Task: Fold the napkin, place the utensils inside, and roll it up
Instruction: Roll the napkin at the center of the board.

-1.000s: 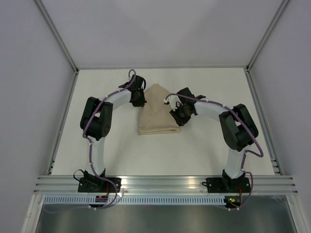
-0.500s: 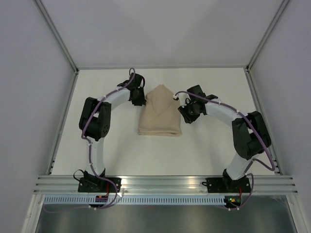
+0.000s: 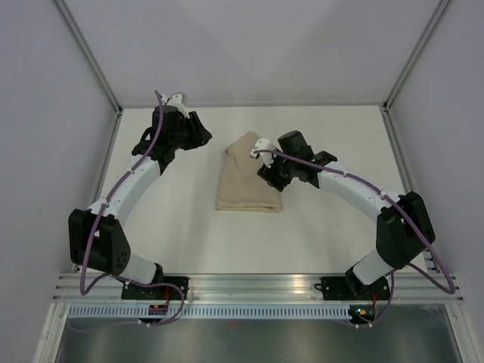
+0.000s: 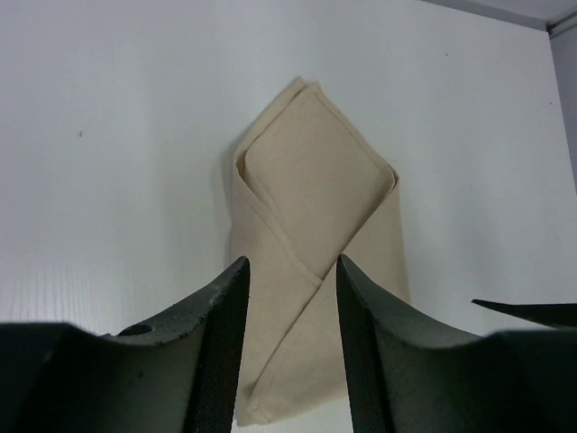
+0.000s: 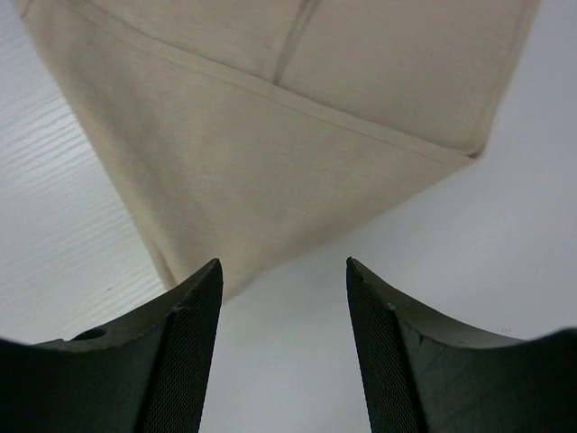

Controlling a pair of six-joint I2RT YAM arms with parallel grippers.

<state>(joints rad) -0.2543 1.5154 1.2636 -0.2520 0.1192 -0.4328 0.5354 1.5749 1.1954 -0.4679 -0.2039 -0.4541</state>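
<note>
Off to the left of the cloth, the left gripper (image 3: 203,138) hangs above the bare surface (image 3: 333,227) with its jaws parted and nothing between them. In its own wrist view the napkin (image 4: 311,225) lies ahead of and below its fingertips, well apart from them. To that gripper's right the napkin rests flat, folded into a pocket shape: two flaps cross to a point at the far end, and the near edge runs straight.

Over the napkin's right flap sits the right gripper (image 3: 266,168), jaws likewise spread and empty. The folded edge lies just beyond its fingertips in the wrist view; whether it touches the cloth I cannot tell. No utensils show in any view.

Nothing seems to hold the folds down but their own weight. A low pass by the right gripper could catch the flap's edge and pull it open, or shove the whole napkin sideways and spoil the pocket.
</note>
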